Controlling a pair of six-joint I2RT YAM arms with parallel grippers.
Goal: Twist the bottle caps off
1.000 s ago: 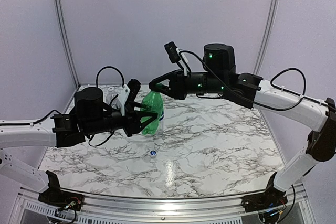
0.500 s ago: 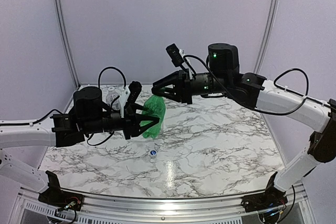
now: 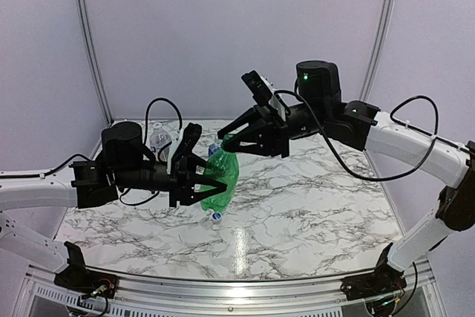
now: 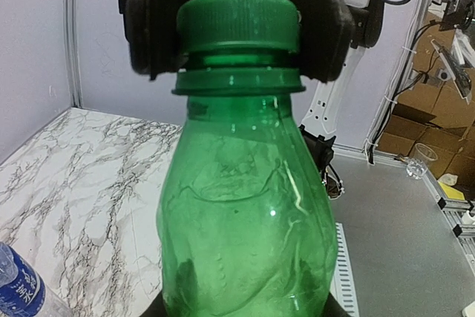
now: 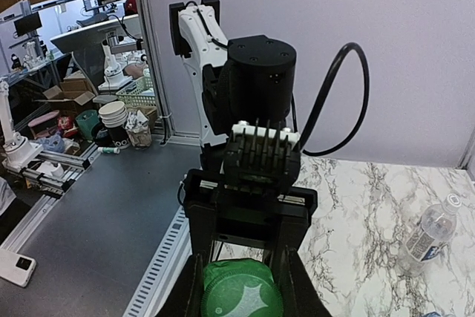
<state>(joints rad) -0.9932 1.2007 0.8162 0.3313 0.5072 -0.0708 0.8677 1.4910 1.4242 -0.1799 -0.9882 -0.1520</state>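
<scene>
My left gripper (image 3: pixel 199 177) is shut on the body of the green bottle (image 3: pixel 220 178) and holds it tilted over the table, neck up and to the right. Its fingers show dark through the plastic in the left wrist view (image 4: pixel 245 287). The green cap (image 4: pixel 237 24) is on the neck. My right gripper (image 3: pixel 225 142) grips that cap, one black finger (image 4: pixel 152 24) on each side; it also shows in the right wrist view (image 5: pixel 241 292). The blue cap (image 3: pixel 215 217) lies loose on the table. The blue-label bottle (image 4: pixel 18 287) stands behind the green one.
The clear white-label bottle (image 3: pixel 158 139) stands at the back left behind my left arm and shows in the right wrist view (image 5: pixel 430 231). The marble table (image 3: pixel 312 206) ends in a metal rail along its near edge.
The green bottle has gone from upright to tilted and come nearer, carried by my left gripper. My right gripper has come nearer too, closed on the cap.
</scene>
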